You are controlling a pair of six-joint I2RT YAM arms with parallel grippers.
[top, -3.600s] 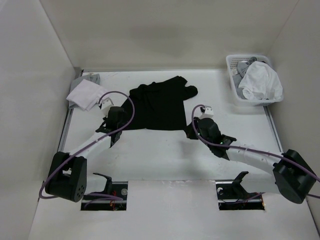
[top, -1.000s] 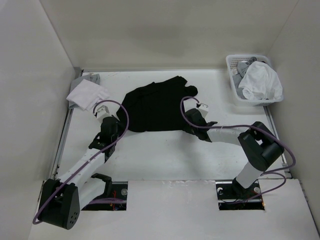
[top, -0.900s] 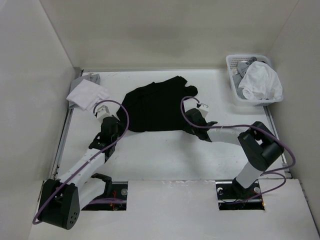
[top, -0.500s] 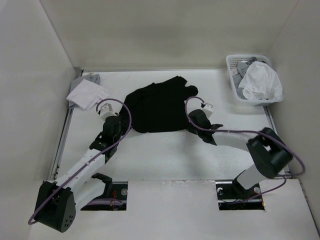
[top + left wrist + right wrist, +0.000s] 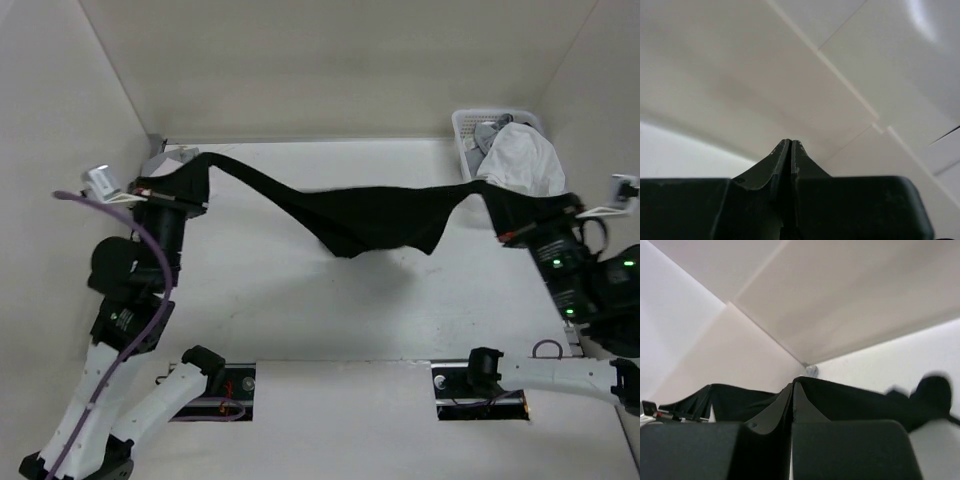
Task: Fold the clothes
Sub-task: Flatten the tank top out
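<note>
Spreading step: black T-shirt (image 5: 370,215) hangs stretched in the air above the desk (image 5: 300,310), sagging at mid-span. Both the left pincer (image 5: 165,192) and the right pincer (image 5: 512,222) are pressed together, each pinching one end of it. Next move, by my reckoning: lift it higher so it hangs straight down before making any fold.

Both arms raised, spread wide; left tool (image 5: 790,145), right tool (image 5: 792,386) clamped.

You see the T-shirt (image 5: 370,215) as soft matt black cloth, the basket (image 5: 461,135) as white plastic, the table (image 5: 300,290) smooth and matt.
</note>
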